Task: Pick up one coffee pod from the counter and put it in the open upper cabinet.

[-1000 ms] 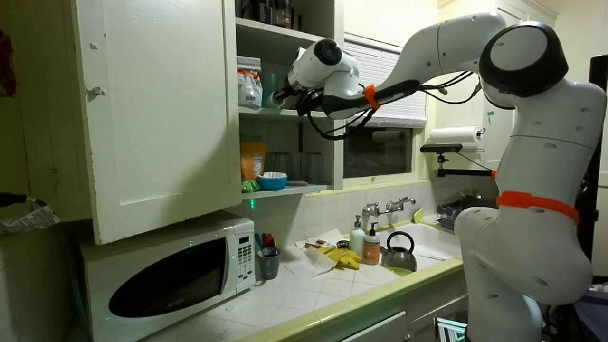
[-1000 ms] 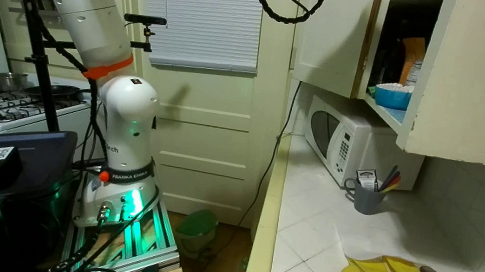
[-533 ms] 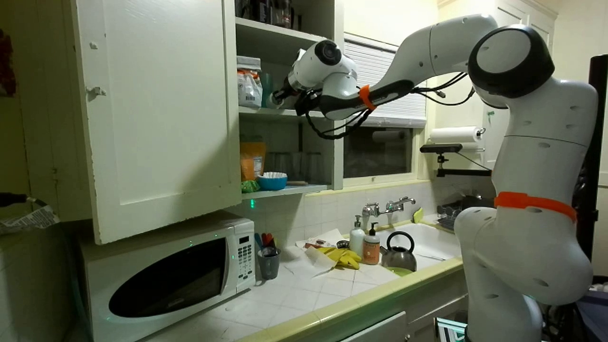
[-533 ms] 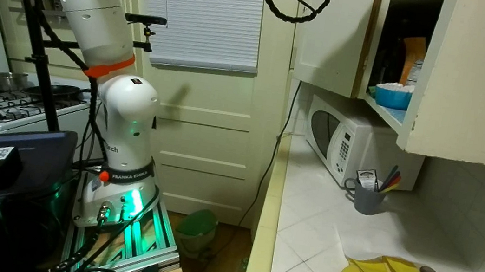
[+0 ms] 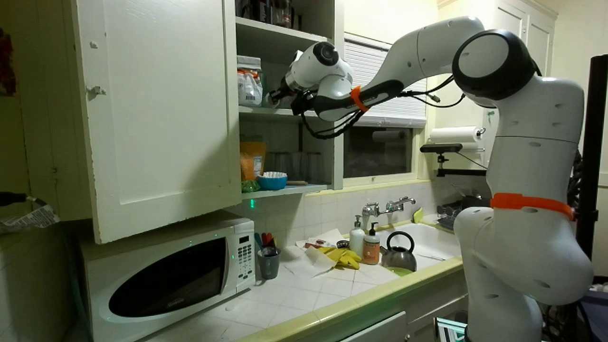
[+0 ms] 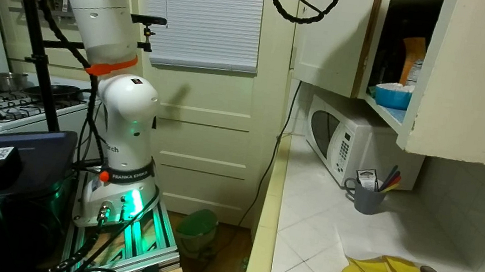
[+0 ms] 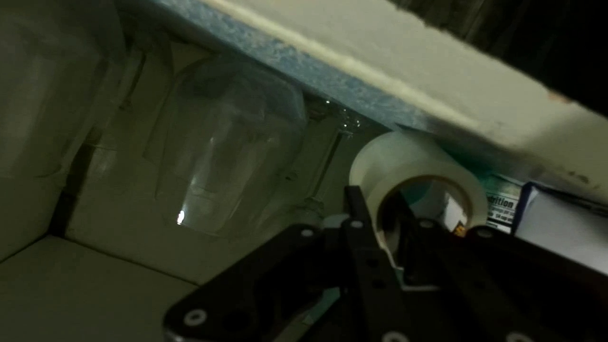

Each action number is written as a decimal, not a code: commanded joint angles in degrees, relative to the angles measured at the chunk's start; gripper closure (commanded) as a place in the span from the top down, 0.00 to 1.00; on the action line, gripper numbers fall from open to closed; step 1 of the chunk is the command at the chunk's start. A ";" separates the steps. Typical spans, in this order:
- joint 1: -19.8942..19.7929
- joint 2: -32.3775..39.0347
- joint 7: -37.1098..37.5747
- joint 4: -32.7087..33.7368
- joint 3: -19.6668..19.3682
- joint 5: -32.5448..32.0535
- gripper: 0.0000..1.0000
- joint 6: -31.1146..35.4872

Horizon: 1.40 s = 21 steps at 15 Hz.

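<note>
My gripper [image 7: 376, 202] is drawn narrow, its fingers [image 7: 355, 213] pinching the wall of a pale roll [image 7: 396, 154]; the wrist view alone shows one inside the ring, the other outside. In an exterior view, gripper and roll appear at the middle visible shelf [image 5: 285, 112] of the upper cabinet [image 5: 338, 156], near a white bag [image 5: 249, 88]. Contact between roll and shelf I cannot determine. The wrist view also records clear vessels [image 7: 228, 156]. Both exterior views show the counter [image 6: 301, 256]. A packet [image 6: 367, 177] in the gray mug [image 6: 367, 200] and a kettle [image 5: 399, 256] are each legible in a single exterior view.
</note>
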 commanded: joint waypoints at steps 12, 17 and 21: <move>0.61 4.26 -11.53 3.00 -2.00 10.68 0.53 0.74; 1.04 2.28 -14.33 1.51 -1.23 11.90 0.91 -0.88; 1.39 -0.86 -16.73 -0.34 0.31 11.44 1.00 -2.55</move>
